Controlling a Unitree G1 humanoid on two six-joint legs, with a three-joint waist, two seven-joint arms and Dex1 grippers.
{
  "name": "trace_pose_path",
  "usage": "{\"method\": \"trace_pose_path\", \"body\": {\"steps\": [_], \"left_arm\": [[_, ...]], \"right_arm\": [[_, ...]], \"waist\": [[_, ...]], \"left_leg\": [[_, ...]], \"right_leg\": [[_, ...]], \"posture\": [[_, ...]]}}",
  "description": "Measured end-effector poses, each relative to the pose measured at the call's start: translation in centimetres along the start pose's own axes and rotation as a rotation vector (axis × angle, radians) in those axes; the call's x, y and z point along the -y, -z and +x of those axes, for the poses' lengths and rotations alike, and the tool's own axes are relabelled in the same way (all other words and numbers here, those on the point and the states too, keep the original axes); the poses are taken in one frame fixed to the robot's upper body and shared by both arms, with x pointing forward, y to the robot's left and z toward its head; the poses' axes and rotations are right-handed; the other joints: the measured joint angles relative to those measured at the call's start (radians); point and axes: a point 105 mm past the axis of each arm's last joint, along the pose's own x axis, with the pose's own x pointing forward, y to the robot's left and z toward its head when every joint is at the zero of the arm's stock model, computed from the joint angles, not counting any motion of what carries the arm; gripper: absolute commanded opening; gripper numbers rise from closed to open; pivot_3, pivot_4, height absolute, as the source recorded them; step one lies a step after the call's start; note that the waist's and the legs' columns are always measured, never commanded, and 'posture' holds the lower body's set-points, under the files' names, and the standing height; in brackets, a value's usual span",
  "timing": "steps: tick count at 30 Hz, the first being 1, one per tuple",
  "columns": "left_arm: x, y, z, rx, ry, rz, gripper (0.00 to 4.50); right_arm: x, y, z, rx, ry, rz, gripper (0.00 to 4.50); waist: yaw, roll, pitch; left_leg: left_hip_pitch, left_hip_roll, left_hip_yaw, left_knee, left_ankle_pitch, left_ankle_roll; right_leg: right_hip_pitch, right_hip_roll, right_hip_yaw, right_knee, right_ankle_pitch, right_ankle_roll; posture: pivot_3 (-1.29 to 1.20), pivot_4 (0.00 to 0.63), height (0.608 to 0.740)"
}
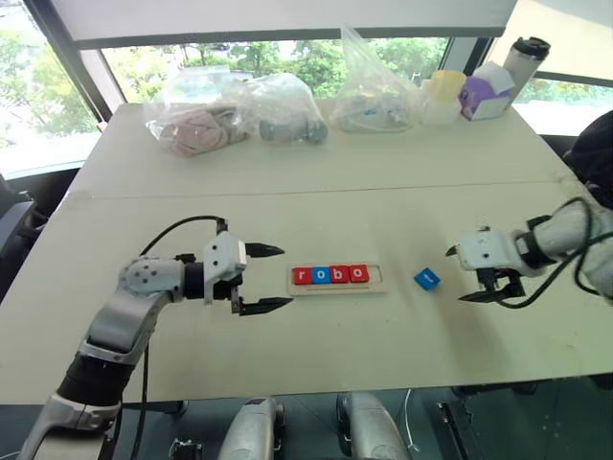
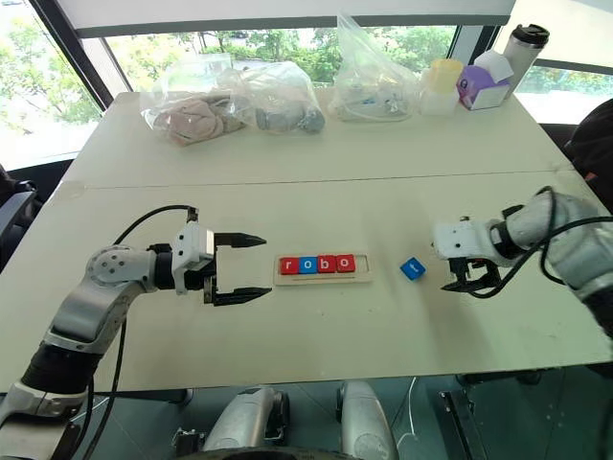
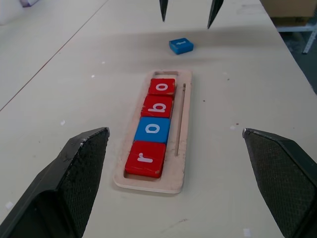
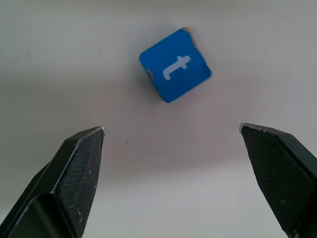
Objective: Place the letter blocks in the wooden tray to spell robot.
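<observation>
Blue t block (image 4: 174, 64) loose on table (image 1: 316, 163), right tool (image 1: 475, 274) angled down beside it, fingers apart, left tool (image 1: 265, 279) level, apart.

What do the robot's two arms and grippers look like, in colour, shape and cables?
Both arms have silver-grey metal shells with rounded joints, and a black cable loops above each forearm. The left gripper and the right gripper each sit on a white block housing and carry two black fingers tapering to sharp tips. The finger pads are finely textured.

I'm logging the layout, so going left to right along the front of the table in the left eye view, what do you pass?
left gripper → wooden tray holding tiles r, o, b, o → loose blue tile → right gripper
</observation>
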Motion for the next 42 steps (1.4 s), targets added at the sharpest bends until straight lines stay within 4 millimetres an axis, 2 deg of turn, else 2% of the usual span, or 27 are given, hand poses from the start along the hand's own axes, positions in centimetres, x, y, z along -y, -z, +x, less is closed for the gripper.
{"method": "trace_pose_path", "body": {"steps": [8,20,25,26,28,33,34,38,42], "left_arm": [[0.6,0.0,-0.4,-0.019,-0.017,-0.009,4.50],[0.5,-0.5,-0.7,-0.012,-0.041,-0.009,4.50],[0.5,-0.5,-0.8,-0.013,-0.046,-0.010,4.50],[0.5,-0.5,-0.8,-0.014,-0.047,-0.011,4.50],[0.5,-0.5,-0.8,-0.014,-0.048,-0.012,4.50],[0.4,-0.5,-0.8,-0.014,-0.052,-0.011,4.50],[0.4,-0.5,-0.8,-0.014,-0.053,-0.011,4.50],[0.4,-0.5,-0.8,-0.014,-0.057,-0.011,4.50],[0.4,-0.5,-0.8,-0.013,-0.059,-0.010,4.50]], "right_arm": [[1.6,-0.3,1.0,0.075,-0.074,-0.022,4.49],[1.7,-2.1,2.1,0.149,-0.168,-0.034,4.49],[2.0,-1.9,2.1,0.123,-0.164,-0.056,4.49],[2.1,-1.9,2.1,0.120,-0.163,-0.062,4.10],[2.1,-1.8,2.2,0.116,-0.165,-0.061,3.72],[2.2,-1.6,2.3,0.103,-0.166,-0.067,1.31],[2.3,-1.6,2.3,0.106,-0.164,-0.064,1.15],[2.3,-2.0,2.3,0.129,-0.174,-0.035,1.15],[2.2,-3.4,2.8,0.175,-0.189,-0.006,1.15]], "waist": [[0.000,-0.002,0.001],[-0.002,-0.002,0.001],[-0.001,-0.002,0.001],[-0.001,-0.002,0.001],[-0.002,-0.002,0.001],[-0.005,-0.002,0.001],[-0.006,-0.002,0.001],[-0.007,-0.002,0.001],[-0.003,-0.002,0.001]], "left_leg": [[0.007,0.000,0.000,-0.001,0.000,0.000],[0.009,0.000,0.000,-0.002,0.000,-0.001],[0.009,0.000,0.000,-0.002,0.000,-0.001],[0.009,0.000,0.000,-0.002,0.000,-0.001],[0.009,0.000,0.000,-0.002,0.000,-0.001],[0.012,0.000,0.002,-0.002,0.000,-0.002],[0.013,0.000,0.002,-0.002,0.000,-0.002],[0.013,0.001,0.002,-0.002,0.000,-0.002],[0.012,0.001,0.002,-0.003,0.000,-0.002]], "right_leg": [[0.005,-0.002,0.003,0.001,-0.002,-0.005],[0.005,-0.004,0.004,0.002,-0.001,-0.006],[0.005,-0.004,0.004,0.002,-0.001,-0.006],[0.005,-0.004,0.004,0.002,-0.001,-0.006],[0.006,-0.004,0.004,0.002,-0.001,-0.007],[0.008,-0.004,0.004,0.002,0.000,-0.009],[0.008,-0.004,0.004,0.002,0.001,-0.010],[0.007,-0.004,0.004,0.003,0.001,-0.010],[0.005,-0.004,0.004,0.003,0.001,-0.010]], "posture": [[0.00,0.150,0.740],[0.00,0.150,0.740],[0.00,0.150,0.740],[0.00,0.150,0.740],[0.00,0.150,0.740],[0.00,0.150,0.740],[0.00,0.150,0.740],[0.00,0.150,0.740],[0.00,0.150,0.740]]}}
